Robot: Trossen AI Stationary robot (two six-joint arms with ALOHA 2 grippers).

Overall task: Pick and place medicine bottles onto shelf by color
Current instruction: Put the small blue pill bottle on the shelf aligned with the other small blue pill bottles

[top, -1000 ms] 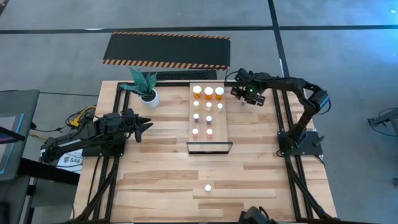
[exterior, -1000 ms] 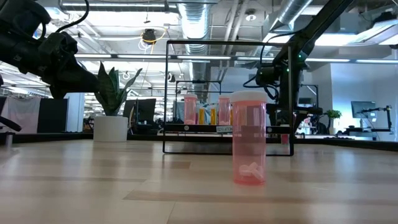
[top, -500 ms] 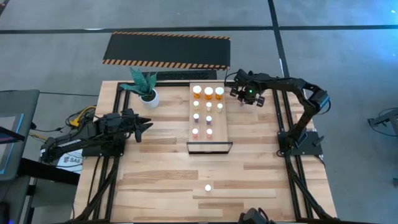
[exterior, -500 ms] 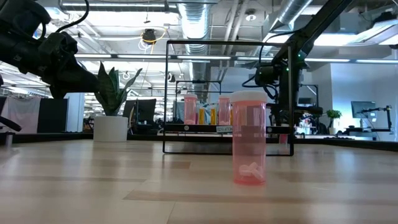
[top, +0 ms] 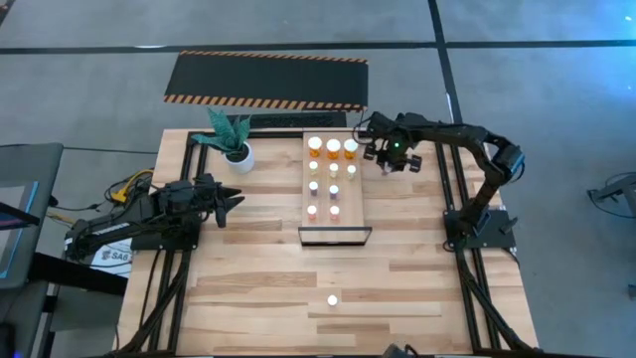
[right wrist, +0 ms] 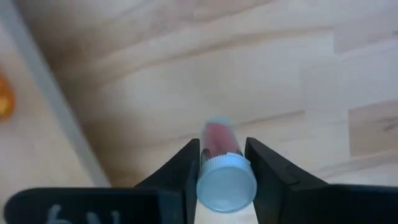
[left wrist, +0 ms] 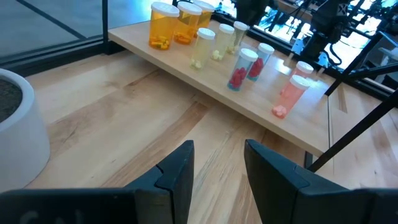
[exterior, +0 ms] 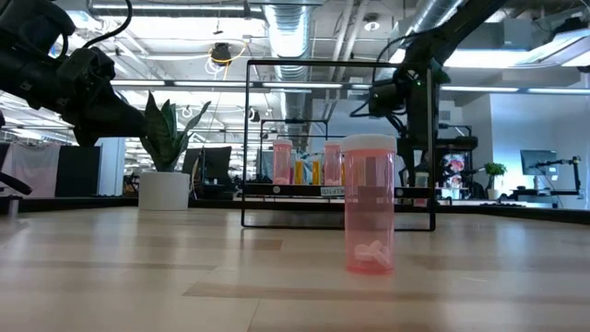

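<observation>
the bench [top: 258,278] carries the shelf [top: 366,204], where medicine bottles [top: 333,147] stand in colour rows. the right tool [right wrist: 221,163] hangs just beside it, clamped on a purple bottle [right wrist: 221,174], likely for sorting. left tool [left wrist: 219,163] waits apart, fingers parted. one pink bottle [exterior: 370,217] stands alone.

Bright, even overhead light fills the room. In the high view the white caps of the medicine bottles [top: 333,145] glare to blown-out spots. Ceiling strip lights [exterior: 277,83] shine in the low view, and the bench [exterior: 138,277] blurs nearest the camera.
</observation>
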